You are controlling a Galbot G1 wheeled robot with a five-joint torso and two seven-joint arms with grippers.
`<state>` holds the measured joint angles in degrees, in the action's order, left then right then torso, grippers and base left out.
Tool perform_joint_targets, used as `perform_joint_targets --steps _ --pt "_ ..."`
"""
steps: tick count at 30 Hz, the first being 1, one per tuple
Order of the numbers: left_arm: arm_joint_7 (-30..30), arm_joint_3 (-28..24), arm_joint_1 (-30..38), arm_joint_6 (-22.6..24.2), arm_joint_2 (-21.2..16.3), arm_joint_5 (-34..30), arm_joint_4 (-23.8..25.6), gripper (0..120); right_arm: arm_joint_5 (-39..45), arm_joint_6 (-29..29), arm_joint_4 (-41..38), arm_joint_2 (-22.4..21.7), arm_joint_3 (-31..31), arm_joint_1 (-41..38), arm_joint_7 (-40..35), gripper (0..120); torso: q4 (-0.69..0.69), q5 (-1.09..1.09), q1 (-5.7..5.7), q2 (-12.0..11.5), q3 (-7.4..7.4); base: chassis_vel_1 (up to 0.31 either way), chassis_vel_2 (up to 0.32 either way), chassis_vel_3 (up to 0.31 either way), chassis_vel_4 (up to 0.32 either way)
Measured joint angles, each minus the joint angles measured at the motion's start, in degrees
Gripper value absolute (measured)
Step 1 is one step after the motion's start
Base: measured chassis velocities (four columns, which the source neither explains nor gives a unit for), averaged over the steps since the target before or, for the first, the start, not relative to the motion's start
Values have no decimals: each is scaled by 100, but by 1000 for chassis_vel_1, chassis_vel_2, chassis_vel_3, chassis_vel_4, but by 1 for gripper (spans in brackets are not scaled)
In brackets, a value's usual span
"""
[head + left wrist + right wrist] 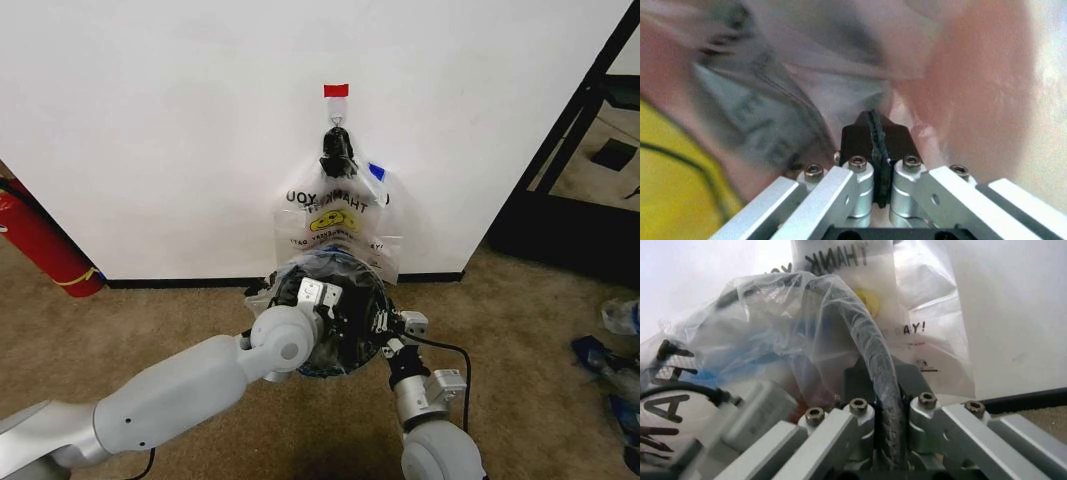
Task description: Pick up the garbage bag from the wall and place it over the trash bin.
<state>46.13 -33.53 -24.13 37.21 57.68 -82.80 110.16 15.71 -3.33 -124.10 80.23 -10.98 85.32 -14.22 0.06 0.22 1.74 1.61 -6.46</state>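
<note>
Wall (200, 120) first: white, black baseboard, above brown carpet (150, 330). Red extinguisher (45, 245) leans left. Trash bin (335, 310) wears the garbage bag (773, 325); right gripper (883, 390) clenches its rim, left gripper (875, 135) pinches bag film.

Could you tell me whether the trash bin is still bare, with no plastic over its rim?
No: in the head view clear plastic of the garbage bag already drapes over the trash bin rim.

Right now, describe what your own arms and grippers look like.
Both arms are smooth light-grey shells with rounded joints. The left gripper and right gripper have silver aluminium bars with hex bolts and dark fingertips. A black cable loops beside the right wrist.
</note>
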Motion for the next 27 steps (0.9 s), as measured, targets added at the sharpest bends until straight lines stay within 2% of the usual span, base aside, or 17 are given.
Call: perform_joint_targets --steps 9,11,14,15,19,22,27 --pt "-7 -119 40 172 43 191 -121 3 -112 7 -111 -37 51 46 41 1 -1 0 0 0 0 0 0 0 0" --pt "-58 -110 55 185 65 174 -101 13 -116 11 -103 -37 55 36 42 1 -1 0 0 0 0 0 0 0 0" --pt "-92 -92 70 186 81 133 -95 20 -118 12 -93 -36 64 32 43 1 -1 0 0 0 0 0 0 0 0" --pt "-119 -78 86 186 85 107 -92 27 -121 13 -84 -39 71 30 45 1 -1 0 0 0 0 0 0 0 0" --pt "-138 -53 93 185 65 98 -81 41 -123 14 -66 -57 73 25 48 1 -1 0 0 0 0 0 0 0 0" --pt "-138 -39 93 184 59 97 -80 48 -125 14 -57 -58 78 23 49 1 -1 0 0 0 0 0 0 0 0" --pt "-140 5 129 184 -7 79 -66 71 -144 15 -26 -49 98 12 54 1 -1 0 0 0 0 0 0 0 0"
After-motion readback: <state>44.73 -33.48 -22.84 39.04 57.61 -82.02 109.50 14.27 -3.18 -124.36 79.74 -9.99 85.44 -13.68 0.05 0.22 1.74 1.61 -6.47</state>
